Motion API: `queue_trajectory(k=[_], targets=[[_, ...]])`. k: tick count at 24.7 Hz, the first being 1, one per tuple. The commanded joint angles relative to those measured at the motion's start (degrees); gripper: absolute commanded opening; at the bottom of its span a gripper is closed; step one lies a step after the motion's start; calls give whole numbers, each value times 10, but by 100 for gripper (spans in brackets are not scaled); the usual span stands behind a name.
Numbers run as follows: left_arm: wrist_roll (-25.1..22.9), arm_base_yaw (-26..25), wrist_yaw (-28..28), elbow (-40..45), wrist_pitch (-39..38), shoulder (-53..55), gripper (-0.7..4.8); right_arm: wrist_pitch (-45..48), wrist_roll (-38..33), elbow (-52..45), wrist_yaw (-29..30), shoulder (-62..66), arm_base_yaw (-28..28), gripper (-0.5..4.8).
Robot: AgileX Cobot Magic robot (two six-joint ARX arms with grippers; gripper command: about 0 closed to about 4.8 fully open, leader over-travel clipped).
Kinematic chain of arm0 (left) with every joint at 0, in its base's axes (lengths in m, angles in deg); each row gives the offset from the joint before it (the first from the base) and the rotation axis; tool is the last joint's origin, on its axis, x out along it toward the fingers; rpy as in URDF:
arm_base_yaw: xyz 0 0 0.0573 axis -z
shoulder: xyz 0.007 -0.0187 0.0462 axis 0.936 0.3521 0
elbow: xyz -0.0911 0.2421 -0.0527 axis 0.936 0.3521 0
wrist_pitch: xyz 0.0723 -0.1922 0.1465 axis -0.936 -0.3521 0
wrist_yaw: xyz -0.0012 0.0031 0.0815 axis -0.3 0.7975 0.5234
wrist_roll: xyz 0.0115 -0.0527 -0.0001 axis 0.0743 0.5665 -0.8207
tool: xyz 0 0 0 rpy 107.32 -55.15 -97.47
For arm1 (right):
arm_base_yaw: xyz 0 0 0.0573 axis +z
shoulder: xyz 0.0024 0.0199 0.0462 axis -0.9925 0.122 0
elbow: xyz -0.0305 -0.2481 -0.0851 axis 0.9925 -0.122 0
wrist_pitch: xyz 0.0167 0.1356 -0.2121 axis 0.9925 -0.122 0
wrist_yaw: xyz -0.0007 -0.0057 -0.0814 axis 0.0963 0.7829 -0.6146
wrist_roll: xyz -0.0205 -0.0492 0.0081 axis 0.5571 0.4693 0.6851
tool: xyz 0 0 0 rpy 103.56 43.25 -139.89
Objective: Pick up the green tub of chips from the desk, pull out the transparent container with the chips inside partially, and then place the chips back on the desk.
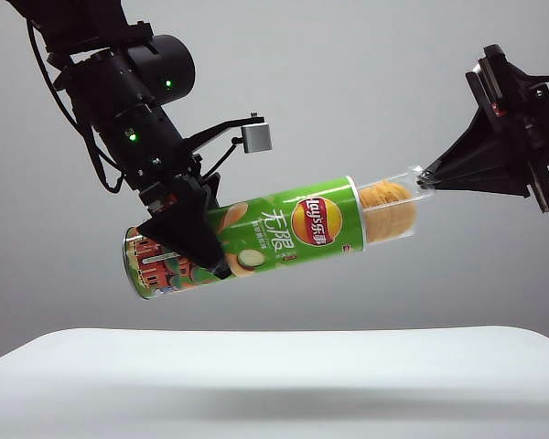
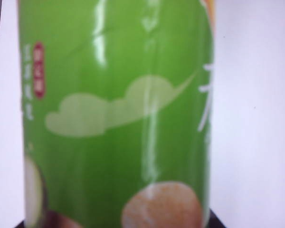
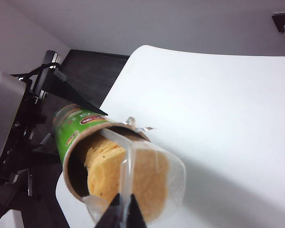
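Observation:
The green tub of chips hangs tilted in the air above the desk, its open end raised toward the right. My left gripper is shut on the tub near its closed lower end; the left wrist view is filled by the green tub. The transparent container sticks partly out of the open end, with the chips showing through it. My right gripper is shut on the container's end wall. In the right wrist view, the right gripper pinches the container in front of the chips.
The white desk lies well below both arms. A small grey camera block sits on a bracket above the tub. A dark floor lies beyond the desk's edge.

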Motion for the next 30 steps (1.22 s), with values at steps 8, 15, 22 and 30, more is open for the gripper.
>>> queue_trajectory(k=[8,15,22,30], targets=[[-8,0,1,0,-16,-2,300,43,5,3,-4,-3,-3,269],[-8,0,3,0,-18,-2,299,78,-11,3,11,-3,-3,432],[-4,-11,12,2,-39,14,299,71,9,3,3,-3,-3,432],[16,-17,11,3,-43,72,300,68,8,3,0,-3,-2,432]])
